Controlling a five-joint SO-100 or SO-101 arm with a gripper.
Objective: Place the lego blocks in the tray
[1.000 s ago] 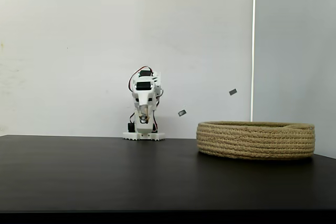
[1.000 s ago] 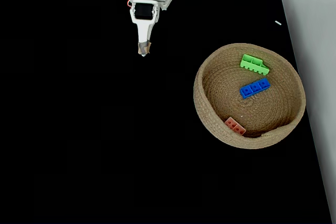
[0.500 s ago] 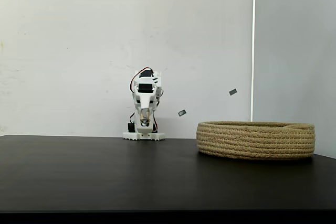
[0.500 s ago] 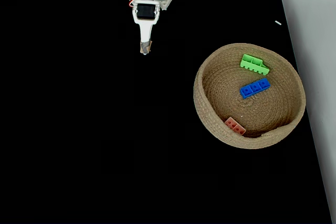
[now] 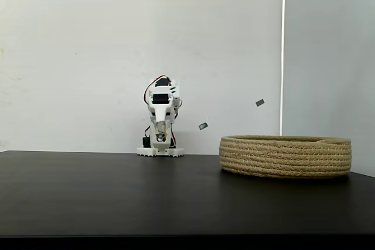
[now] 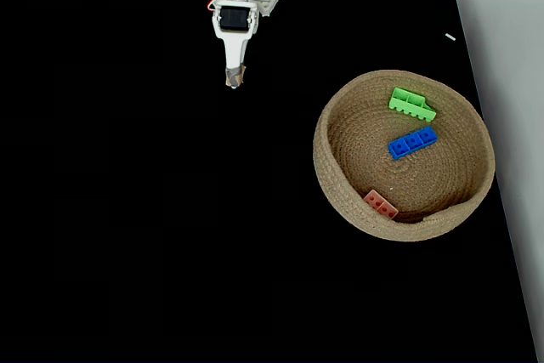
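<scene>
Black matte table (image 6: 127, 210), white wall behind. Coiled tan rope tray (image 6: 336, 197) at 3 o'clock of overhead-style fixed view. Inside: green arched brick (image 6: 412, 104) at tray's 12, blue studded brick (image 6: 412, 142) centre, pink brick (image 6: 380, 204) at 7. Task looks done; no next pick needed. Gripper (image 6: 232, 81) folded near base at 12, empty, fingers look pressed together.

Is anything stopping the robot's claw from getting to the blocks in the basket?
Nothing visible. In the fixed view from above, bare black table lies between the gripper and the tray, where the green, blue and pink blocks already lie.
</scene>
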